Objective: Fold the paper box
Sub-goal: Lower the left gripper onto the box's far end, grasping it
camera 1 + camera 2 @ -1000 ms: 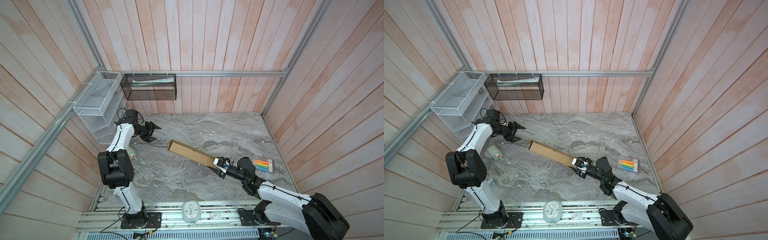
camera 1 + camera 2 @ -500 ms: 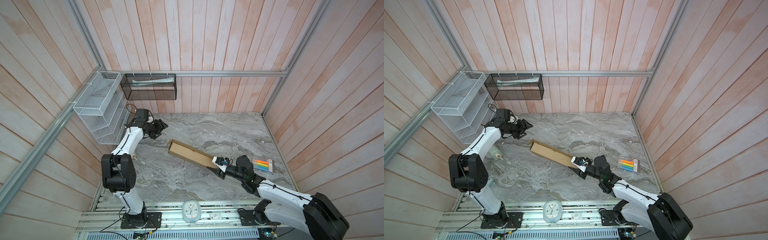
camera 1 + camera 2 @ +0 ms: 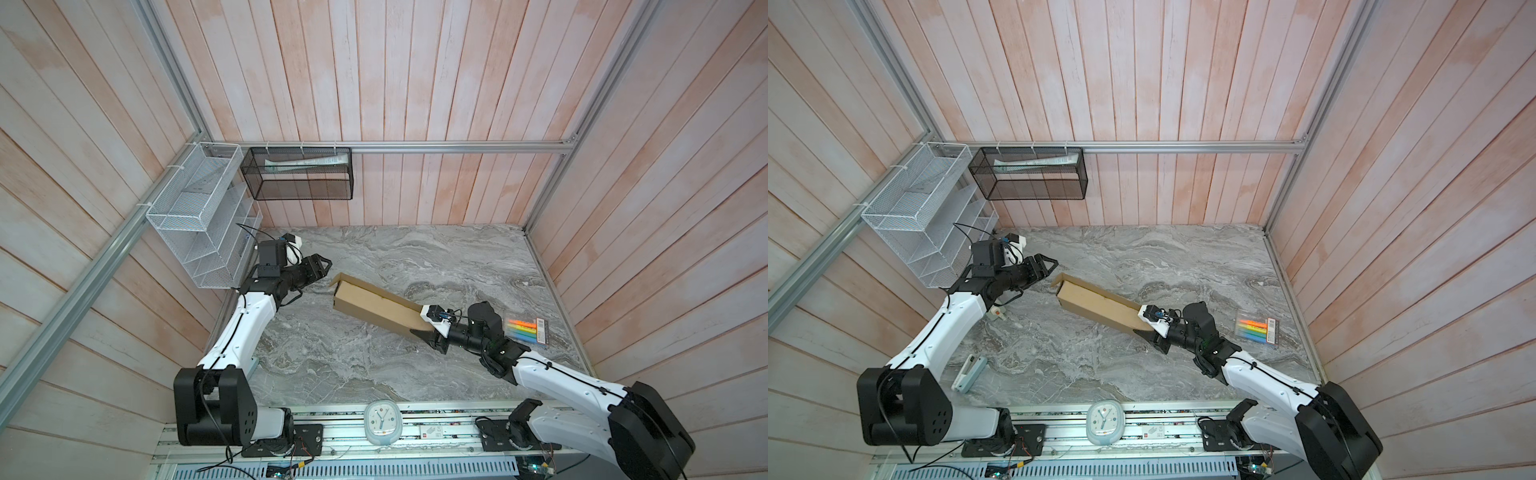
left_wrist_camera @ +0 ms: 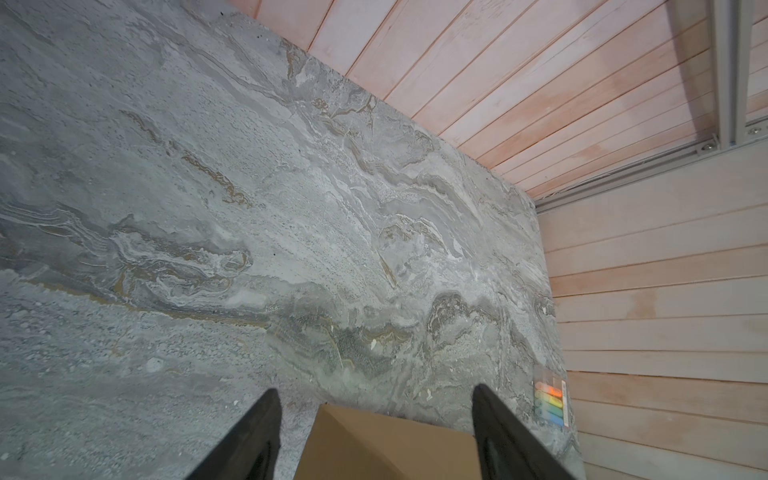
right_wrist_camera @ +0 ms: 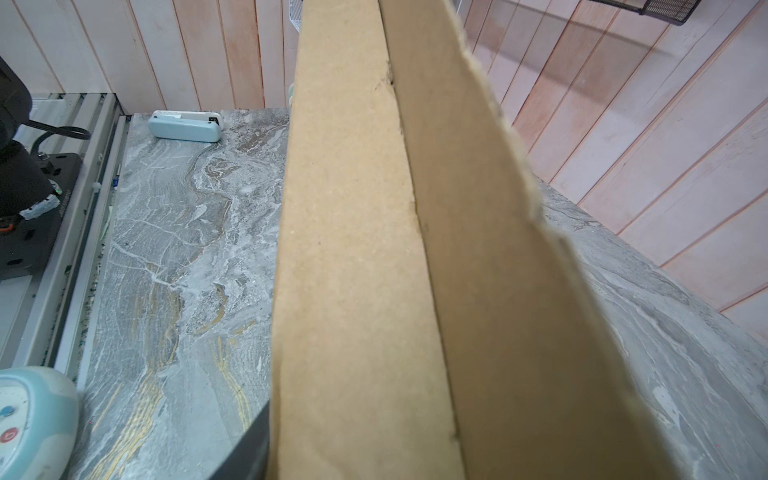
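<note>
Hovering with jaws spread and empty, the left gripper sat just beside the left end of the box; the box ran diagonally across the table; the right gripper clamped its right end.

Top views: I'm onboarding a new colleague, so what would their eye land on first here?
The long brown paper box stretches slantwise across the middle of the marble table, its near end clamped in the right gripper. The left gripper stands open just off the box's far end, not touching it. A pack of rainbow-coloured markers lies by the right wall.
</note>
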Robot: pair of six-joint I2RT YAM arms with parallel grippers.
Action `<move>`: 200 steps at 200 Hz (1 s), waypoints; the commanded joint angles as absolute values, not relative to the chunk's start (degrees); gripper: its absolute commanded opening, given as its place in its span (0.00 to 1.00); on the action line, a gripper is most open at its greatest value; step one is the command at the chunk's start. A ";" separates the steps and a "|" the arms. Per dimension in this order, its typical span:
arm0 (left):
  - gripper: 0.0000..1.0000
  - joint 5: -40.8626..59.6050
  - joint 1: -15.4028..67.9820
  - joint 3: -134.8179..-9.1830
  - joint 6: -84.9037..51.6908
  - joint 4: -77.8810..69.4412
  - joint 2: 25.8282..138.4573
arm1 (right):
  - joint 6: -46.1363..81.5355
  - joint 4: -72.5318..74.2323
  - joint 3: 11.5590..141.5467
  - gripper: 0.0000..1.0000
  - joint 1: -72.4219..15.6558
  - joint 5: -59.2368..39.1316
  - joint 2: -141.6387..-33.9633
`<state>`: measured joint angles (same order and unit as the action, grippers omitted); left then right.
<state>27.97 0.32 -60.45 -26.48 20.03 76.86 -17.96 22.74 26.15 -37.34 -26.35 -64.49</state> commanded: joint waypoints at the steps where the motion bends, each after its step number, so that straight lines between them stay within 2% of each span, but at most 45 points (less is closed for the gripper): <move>1: 0.74 30.53 -1.82 -56.34 -23.40 13.03 70.66 | -17.14 20.53 28.65 0.33 -37.00 -28.65 -65.79; 60: 0.74 38.58 -4.48 -52.90 -21.22 14.25 60.20 | -18.12 17.88 32.12 0.33 -37.00 -30.29 -69.32; 113: 0.72 39.46 -4.48 -49.71 -16.53 19.60 51.53 | -18.96 16.19 33.93 0.33 -37.02 -30.83 -71.01; 200: 0.64 41.44 -3.54 -46.33 -12.77 22.77 48.09 | -18.68 16.05 34.57 0.32 -37.05 -31.37 -71.45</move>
